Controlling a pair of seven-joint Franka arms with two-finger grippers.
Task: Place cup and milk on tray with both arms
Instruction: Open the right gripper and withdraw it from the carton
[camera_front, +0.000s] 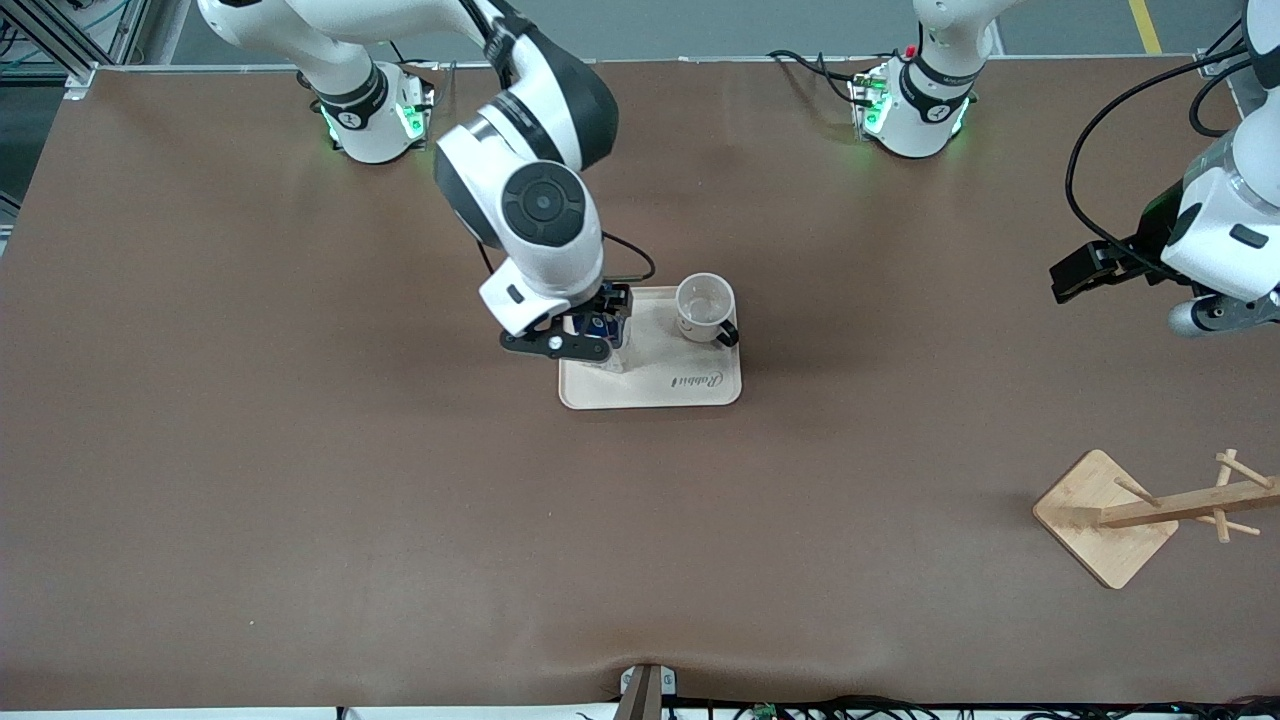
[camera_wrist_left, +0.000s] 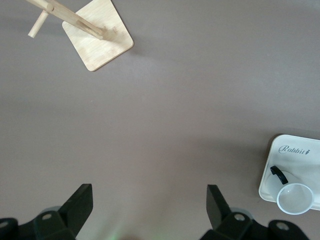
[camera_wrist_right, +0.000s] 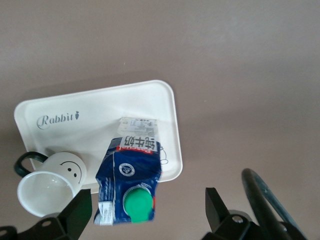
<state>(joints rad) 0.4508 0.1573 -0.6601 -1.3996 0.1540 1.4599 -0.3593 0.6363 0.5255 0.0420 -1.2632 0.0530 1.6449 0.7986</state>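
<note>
One cup (camera_front: 705, 308) and one milk (camera_wrist_right: 129, 181) stand on one tray (camera_front: 700, 385); right gripper (camera_wrist_right: 145, 212) and left gripper (camera_wrist_left: 150, 207) gape empty.

Cup (camera_front: 705, 308) and milk (camera_wrist_right: 129, 186) crowding the tray (camera_front: 690, 388); open table all around, wooden rack (camera_front: 1150, 512) well apart.

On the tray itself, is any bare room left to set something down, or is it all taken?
The tray has one free patch: the strip with the "Rabbit" script, nearer the front camera than the cup and milk. The milk's end is crowded by the open right gripper. The left gripper waits open over bare table.
</note>
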